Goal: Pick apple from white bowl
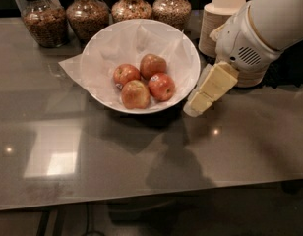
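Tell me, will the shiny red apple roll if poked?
Probably little: the glossy deep-red apple is round, but neighbouring apples and the wide white bowl hem it in. Its shiny skin may slip. The cream gripper hangs beside the bowl.

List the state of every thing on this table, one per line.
apple: lying in the white bowl beside three other apples, ungrasped.
white bowl: upright, paper-lined.
gripper: outside the bowl, low beside its rim, over the table.
jars: upright, filled.
paper bowls: stacked.
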Motion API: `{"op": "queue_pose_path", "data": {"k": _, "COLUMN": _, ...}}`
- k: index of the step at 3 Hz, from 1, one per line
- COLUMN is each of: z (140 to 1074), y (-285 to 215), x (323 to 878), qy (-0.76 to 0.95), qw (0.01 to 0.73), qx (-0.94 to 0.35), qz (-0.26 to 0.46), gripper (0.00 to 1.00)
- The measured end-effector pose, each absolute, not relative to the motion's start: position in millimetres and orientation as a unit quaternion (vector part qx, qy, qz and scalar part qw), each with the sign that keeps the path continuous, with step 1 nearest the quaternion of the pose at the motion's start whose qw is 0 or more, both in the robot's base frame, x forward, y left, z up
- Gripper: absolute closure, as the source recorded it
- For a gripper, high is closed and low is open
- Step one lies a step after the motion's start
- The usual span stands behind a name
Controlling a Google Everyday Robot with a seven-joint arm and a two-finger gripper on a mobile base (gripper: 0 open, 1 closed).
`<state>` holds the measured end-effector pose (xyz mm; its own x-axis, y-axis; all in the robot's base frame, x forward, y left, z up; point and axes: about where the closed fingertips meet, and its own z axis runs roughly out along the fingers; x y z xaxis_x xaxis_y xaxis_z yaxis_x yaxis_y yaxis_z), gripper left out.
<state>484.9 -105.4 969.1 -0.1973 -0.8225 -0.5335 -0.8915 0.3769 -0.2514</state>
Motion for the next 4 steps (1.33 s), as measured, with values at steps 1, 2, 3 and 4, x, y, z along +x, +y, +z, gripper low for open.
{"op": "queue_pose_path", "data": {"k": 1, "z": 962, "y": -82, "x": 502, "qy": 0.761, "qw": 0.338, "qx": -0.544, "qz": 0.105, "gripper": 0.0}}
{"op": "queue_pose_path", "data": {"k": 2, "z": 958, "y": -67, "x": 519, "qy": 0.751, "qw": 0.362, "qx": -0.535, "qz": 0.139, "gripper": 0.18}}
{"op": "queue_pose_path", "data": {"k": 3, "z": 947, "y": -49, "x": 540, "qy": 0.746, "qw": 0.375, "qx": -0.524, "qz": 0.168, "gripper": 0.4}}
{"op": "queue_pose_path", "data": {"k": 4, "z": 941, "y": -48, "x": 545, "qy": 0.75, "qw": 0.373, "qx": -0.52, "qz": 0.167, "gripper": 0.37}}
